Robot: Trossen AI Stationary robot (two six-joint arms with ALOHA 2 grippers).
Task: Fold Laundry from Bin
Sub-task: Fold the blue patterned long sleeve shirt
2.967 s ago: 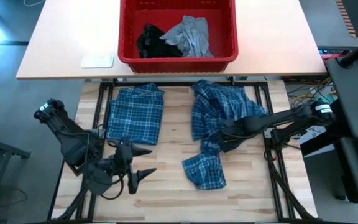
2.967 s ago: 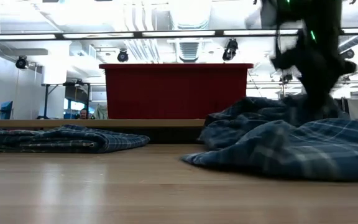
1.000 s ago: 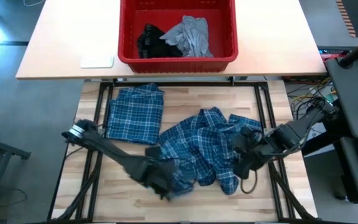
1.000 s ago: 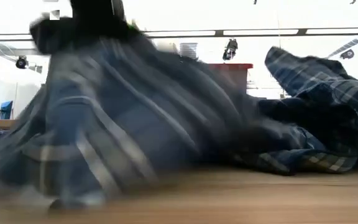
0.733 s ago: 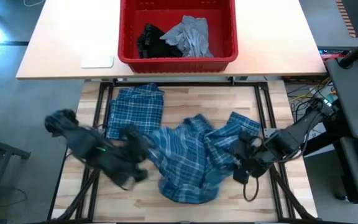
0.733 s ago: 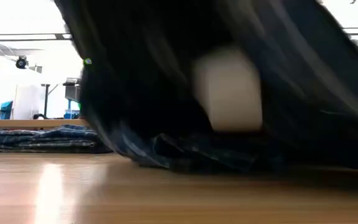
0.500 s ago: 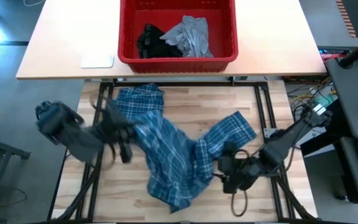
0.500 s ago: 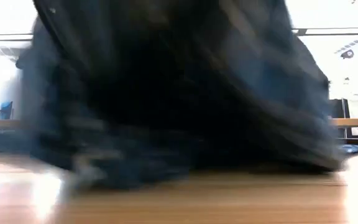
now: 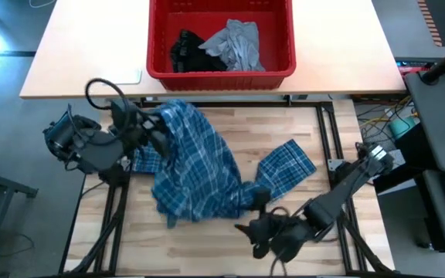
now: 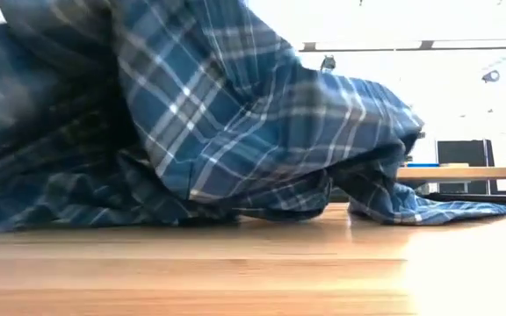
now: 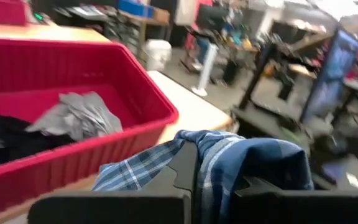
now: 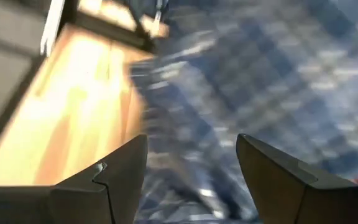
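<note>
- Two grippers work here: the left gripper [image 9: 154, 127] is pinched tight on the plaid shirt [image 9: 199, 174], holding one corner up near the bin [image 9: 221, 76]
- The right gripper [image 9: 255, 229] hangs with its fingers apart, holding nothing, just beside the shirt's low edge
- A good next move, I think, is for the right gripper to grab a far corner, then both pull gently so the shirt lies flat
- Pulling too fast could bunch it up again
- The shirt is blue with white lines, soft and crumpled, draped from the left gripper down onto the wooden tabletop [image 9: 230, 255]
- A grey T-shirt [image 9: 238, 44] and a black garment [image 9: 185, 49] wait inside the red bin
</note>
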